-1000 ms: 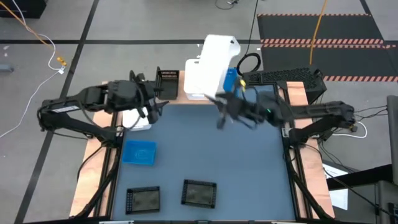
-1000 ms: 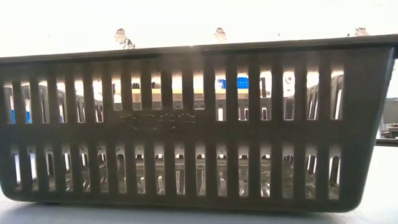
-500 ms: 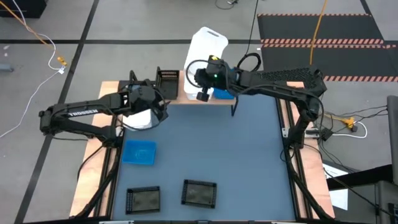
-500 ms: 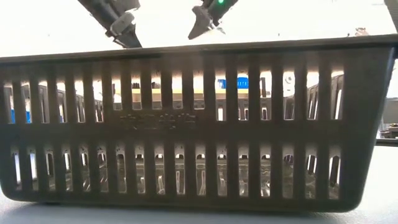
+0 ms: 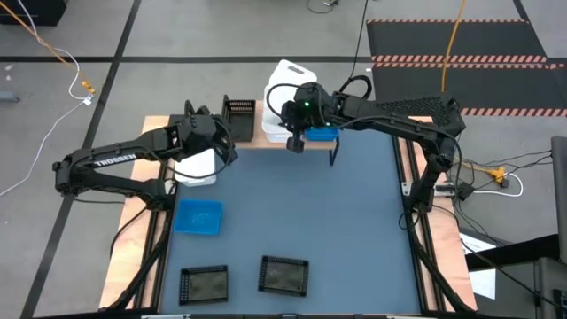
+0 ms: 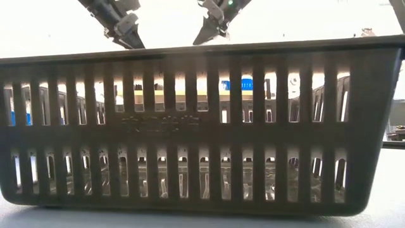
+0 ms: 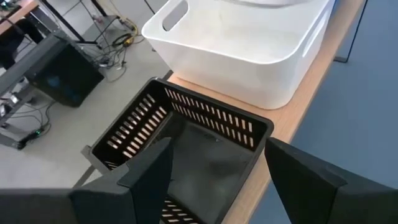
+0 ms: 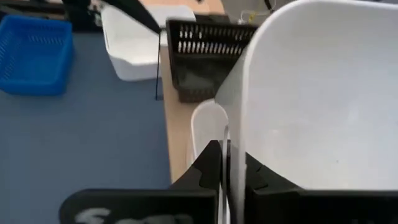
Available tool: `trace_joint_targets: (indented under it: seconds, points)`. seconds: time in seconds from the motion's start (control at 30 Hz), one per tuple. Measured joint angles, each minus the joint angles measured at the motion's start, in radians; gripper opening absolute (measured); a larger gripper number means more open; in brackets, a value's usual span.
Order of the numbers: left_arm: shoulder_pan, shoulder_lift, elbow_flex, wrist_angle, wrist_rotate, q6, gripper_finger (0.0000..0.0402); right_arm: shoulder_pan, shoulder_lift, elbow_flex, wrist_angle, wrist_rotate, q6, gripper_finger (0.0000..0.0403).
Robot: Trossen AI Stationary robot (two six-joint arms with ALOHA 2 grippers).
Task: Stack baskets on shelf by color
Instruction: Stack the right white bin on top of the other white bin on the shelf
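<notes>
On the left side of the table, my left gripper (image 5: 223,147) has swung over to the left end of the shelf (image 5: 259,133). Its fingers are wide open and hold nothing. They hang over the black basket on the shelf (image 7: 186,146), which is empty. A loose white basket (image 5: 197,168) sits under that arm, with nothing in it that I can see. Nearer to me on the mat (image 5: 354,230) lie one blue basket (image 5: 198,217) and two black baskets (image 5: 204,283) (image 5: 283,275), all empty.

In the middle, a second ago my right arm held the tilted white basket (image 5: 288,75) up high. Now the right gripper (image 5: 296,142) has brought it down to the shelf, pinched tight on its wall. It is tipped over the white basket on the shelf (image 5: 276,128), so I think the white pile is nearly made.

To the right, a second blue basket (image 5: 321,135) sits on the shelf under that arm
</notes>
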Motion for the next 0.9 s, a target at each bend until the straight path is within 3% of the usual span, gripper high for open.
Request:
trace_joint_targets:
  seconds: [0.47, 0.63, 0.9]
  points:
    - [0.000, 0.000, 0.000, 0.001, 0.001, -0.019, 0.0257, 0.000, -0.007, 0.000, -0.028, 0.009, 0.010, 0.0020]
    - [0.000, 0.000, 0.000, 0.001, 0.002, -0.024, 0.0257, 0.000, -0.006, 0.000, -0.030, 0.013, 0.035, 0.0069]
    - [0.000, 0.000, 0.000, 0.001, 0.002, -0.026, 0.0257, 0.000, -0.006, 0.000, -0.010, 0.111, 0.038, 0.0147]
